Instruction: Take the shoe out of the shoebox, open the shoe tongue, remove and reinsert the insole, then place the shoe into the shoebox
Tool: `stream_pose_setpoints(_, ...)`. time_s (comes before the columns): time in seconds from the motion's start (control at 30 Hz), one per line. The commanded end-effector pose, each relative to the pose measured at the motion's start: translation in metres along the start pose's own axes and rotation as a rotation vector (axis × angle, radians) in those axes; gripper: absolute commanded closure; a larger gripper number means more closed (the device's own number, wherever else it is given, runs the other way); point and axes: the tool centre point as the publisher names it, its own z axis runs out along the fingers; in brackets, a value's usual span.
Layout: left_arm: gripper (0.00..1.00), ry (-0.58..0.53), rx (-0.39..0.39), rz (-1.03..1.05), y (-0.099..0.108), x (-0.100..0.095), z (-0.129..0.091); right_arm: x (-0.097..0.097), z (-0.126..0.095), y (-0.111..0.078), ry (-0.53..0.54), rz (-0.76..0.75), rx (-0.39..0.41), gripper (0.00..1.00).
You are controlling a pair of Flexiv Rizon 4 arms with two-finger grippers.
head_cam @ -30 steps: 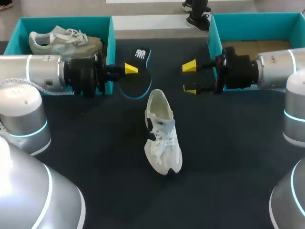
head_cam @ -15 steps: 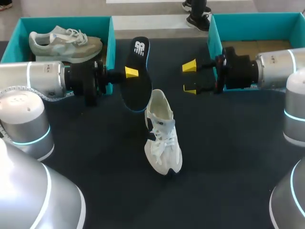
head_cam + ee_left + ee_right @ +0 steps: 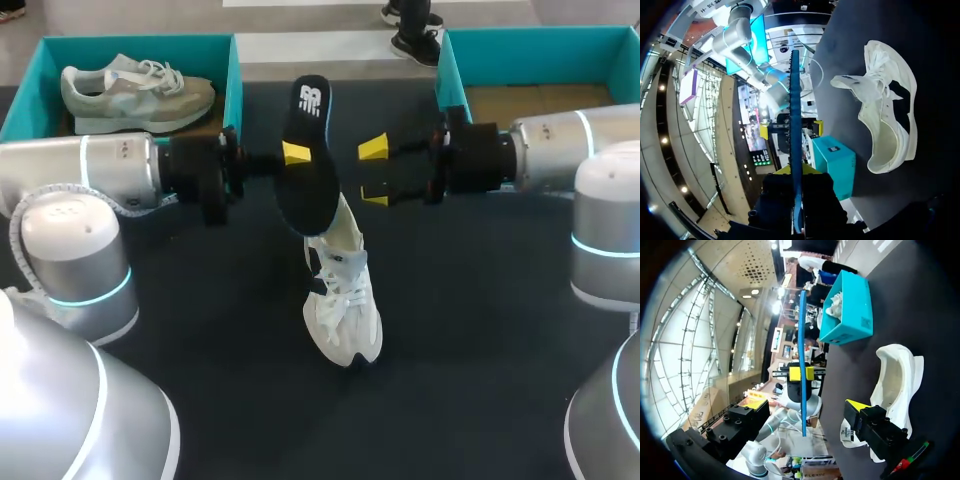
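Note:
A white shoe (image 3: 342, 290) lies on the dark table, toe toward me; it also shows beside the left gripper in the left wrist view (image 3: 890, 120). My left gripper (image 3: 296, 153) is shut on a black insole with a blue edge (image 3: 305, 150), held flat above the shoe's heel. The left wrist view shows the insole (image 3: 796, 115) edge-on between the fingers. My right gripper (image 3: 374, 171) stands open just right of the insole, not touching it. In its wrist view the insole (image 3: 803, 355) is ahead of the open fingers (image 3: 860, 407), with the shoe (image 3: 895, 385) beside them.
A teal shoebox (image 3: 232, 70) at the back left holds a grey-green shoe (image 3: 135, 90). A second teal shoebox (image 3: 450, 70) stands at the back right, behind my right arm, and shows a bare brown floor.
The left gripper has carried the insole to the right and turned it a little, above the shoe's heel. The right gripper has moved left, closer to the insole. The shoe has stayed put.

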Motion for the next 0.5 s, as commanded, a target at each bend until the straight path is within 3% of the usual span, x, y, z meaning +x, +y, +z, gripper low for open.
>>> stream_pose_setpoints(0.03,1.00,-0.010,-0.002,0.004,0.009,0.005,0.023,-0.002,0.014,0.005,0.005,0.003,0.014,0.06)
stream_pose_setpoints(0.07,1.00,-0.012,-0.006,0.005,0.010,0.005,0.026,-0.002,0.016,0.004,0.012,0.004,0.017,0.32)
stream_pose_setpoints(0.1,1.00,-0.008,-0.006,0.013,0.011,0.006,0.028,-0.002,0.018,0.004,0.013,0.004,0.017,0.39)
stream_pose_setpoints(0.2,1.00,-0.006,-0.012,0.016,0.015,0.008,0.034,-0.002,0.022,0.003,0.020,0.003,0.024,0.43)
stream_pose_setpoints(0.27,1.00,-0.003,-0.018,0.021,0.017,0.009,0.037,-0.002,0.024,0.003,0.023,0.002,0.027,0.55)
stream_pose_setpoints(0.5,1.00,-0.006,-0.017,0.011,0.018,0.011,0.044,-0.003,0.026,0.004,0.030,0.005,0.040,0.56)
